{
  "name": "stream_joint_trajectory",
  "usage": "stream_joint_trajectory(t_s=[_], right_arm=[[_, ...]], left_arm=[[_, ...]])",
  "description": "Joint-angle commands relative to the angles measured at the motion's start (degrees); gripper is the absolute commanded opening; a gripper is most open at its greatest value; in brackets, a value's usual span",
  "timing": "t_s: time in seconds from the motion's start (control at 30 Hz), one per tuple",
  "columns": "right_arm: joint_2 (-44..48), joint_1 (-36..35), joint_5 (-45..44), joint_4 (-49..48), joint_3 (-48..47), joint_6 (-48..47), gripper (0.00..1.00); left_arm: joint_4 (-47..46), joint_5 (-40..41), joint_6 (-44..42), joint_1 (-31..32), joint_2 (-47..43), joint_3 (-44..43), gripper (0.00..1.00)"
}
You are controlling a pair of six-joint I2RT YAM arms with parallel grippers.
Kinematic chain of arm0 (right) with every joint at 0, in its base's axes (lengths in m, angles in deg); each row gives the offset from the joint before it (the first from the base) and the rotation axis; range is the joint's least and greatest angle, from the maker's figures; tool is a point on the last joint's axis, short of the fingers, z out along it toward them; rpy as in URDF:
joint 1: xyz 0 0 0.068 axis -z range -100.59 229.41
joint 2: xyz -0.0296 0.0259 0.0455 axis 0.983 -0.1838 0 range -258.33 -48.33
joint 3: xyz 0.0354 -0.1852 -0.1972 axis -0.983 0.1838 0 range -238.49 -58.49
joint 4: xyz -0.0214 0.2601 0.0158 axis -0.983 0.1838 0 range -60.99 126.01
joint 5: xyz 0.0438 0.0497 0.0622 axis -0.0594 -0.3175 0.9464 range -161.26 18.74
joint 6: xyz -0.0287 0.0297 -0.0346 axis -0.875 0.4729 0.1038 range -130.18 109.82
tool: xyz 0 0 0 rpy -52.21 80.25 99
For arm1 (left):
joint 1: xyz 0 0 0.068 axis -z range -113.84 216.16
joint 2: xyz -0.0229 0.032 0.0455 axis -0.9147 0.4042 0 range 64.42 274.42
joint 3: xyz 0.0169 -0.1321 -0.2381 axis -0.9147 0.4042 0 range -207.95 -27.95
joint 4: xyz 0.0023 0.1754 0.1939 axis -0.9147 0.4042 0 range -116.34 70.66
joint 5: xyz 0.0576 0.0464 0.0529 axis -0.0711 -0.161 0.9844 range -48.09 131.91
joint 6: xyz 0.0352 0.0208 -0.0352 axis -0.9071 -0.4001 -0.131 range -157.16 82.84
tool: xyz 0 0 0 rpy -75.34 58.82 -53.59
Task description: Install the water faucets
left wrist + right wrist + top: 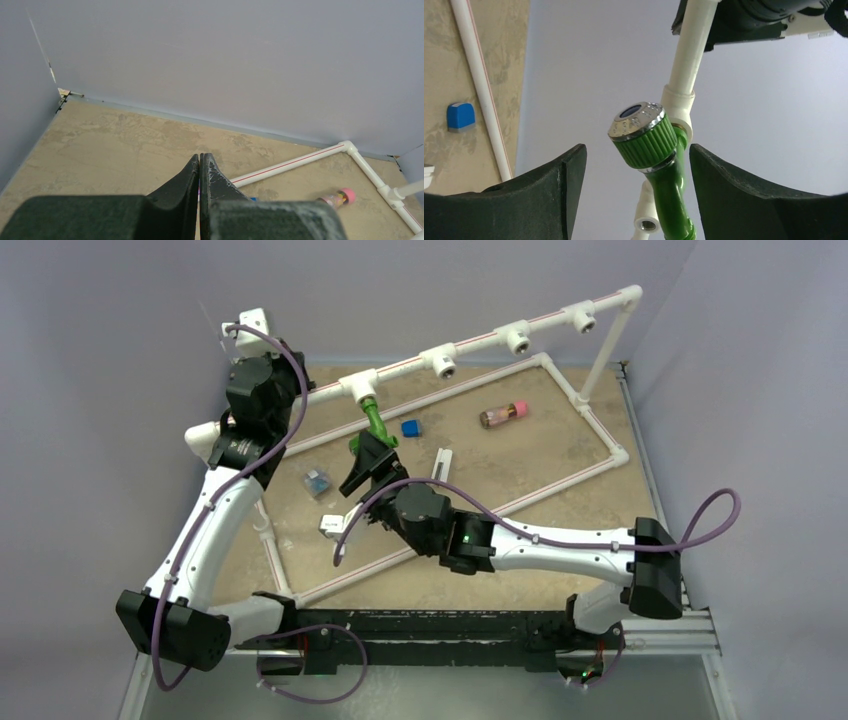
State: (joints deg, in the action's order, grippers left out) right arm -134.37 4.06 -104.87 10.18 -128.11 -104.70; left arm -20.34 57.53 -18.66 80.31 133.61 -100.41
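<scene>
Right gripper point(635, 150), jaws spread and touching nothing, brackets the green faucet point(646, 140) hanging from the tee point(358, 387), where a centred squeeze on its ribbed knob before any twist looks wisest, while the left gripper point(200, 167) waits clenched and empty left of that tee.
</scene>
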Motion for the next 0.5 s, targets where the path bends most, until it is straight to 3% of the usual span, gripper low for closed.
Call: stream_joint_trajectory(t_s=[0.0, 0.27, 0.37, 0.47], right_arm=[[-0.2, 1.4, -1.4, -6.9, -3.1, -3.2, 0.76], [-2.0, 3.2, -1.7, -9.8, -3.1, -3.0, 0.66], [-2.6, 3.3, -2.3, -10.9, -3.3, -2.6, 0.54], [-2.9, 3.3, -3.3, -12.0, -3.5, -1.5, 0.33]], left_arm=[[13.0, -0.9, 0.2, -0.4, 2.5, 4.5, 0.0], [12.9, -0.9, 0.2, -0.4, 2.6, 4.5, 0.0], [12.9, -0.8, 0.2, -0.4, 2.6, 4.5, 0.0], [12.9, -0.8, 0.2, -0.4, 2.6, 4.5, 0.0]])
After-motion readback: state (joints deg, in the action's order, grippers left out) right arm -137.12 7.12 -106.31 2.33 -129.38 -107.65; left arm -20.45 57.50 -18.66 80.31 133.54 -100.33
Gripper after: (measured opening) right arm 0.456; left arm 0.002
